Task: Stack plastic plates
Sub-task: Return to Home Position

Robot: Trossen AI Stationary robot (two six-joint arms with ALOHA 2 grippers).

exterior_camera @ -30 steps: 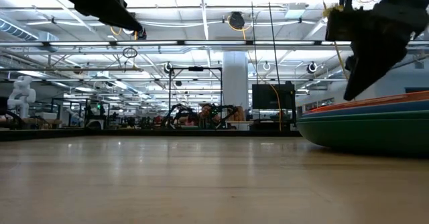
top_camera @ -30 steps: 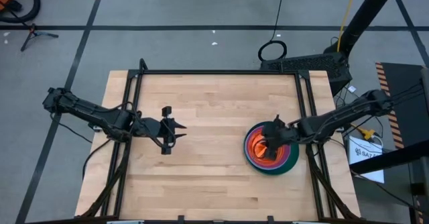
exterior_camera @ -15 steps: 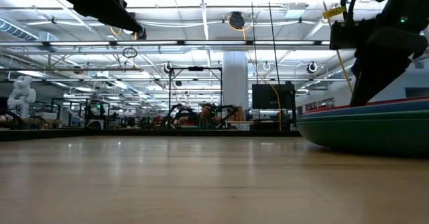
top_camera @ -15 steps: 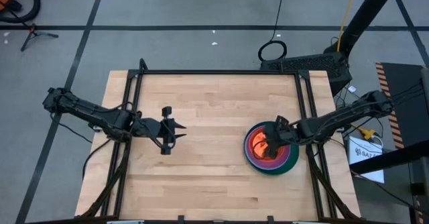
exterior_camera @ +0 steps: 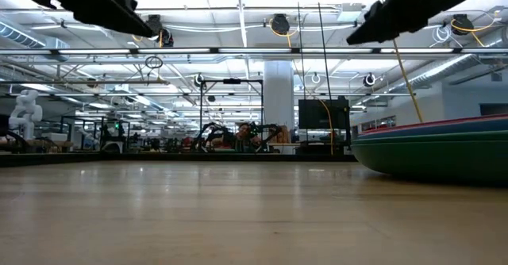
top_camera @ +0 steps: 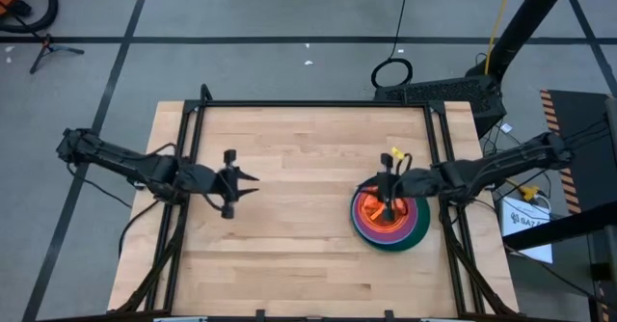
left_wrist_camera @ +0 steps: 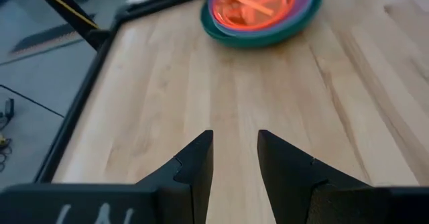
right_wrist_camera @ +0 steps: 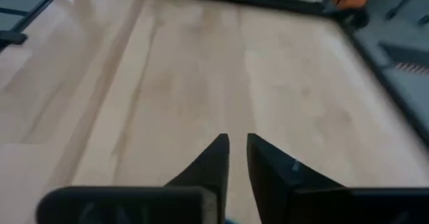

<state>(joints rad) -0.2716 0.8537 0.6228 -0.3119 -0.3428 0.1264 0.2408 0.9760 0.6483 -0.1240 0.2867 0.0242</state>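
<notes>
The plastic plates sit in one stack on the right half of the table. A dark green plate is at the bottom, purple and blue rims show above it, and a translucent orange plate is on top. The left wrist view shows the stack far ahead, and the low view shows its edge. My right gripper hovers above the stack, slanting down, pointing at the table's left edge, its fingers a narrow gap apart and empty. My left gripper hangs open over the left half, pointing at the stack.
Bare wooden tabletop lies between the two grippers and around the stack. A black frame rail runs along the table's far edge and down both sides. The stack sits close to the right rail.
My right gripper has risen off the top of the stack, tipping from pointing steeply down to a gentler slant, and the orange plate stays on the stack. My left gripper has drawn back a little toward the table's left edge.
</notes>
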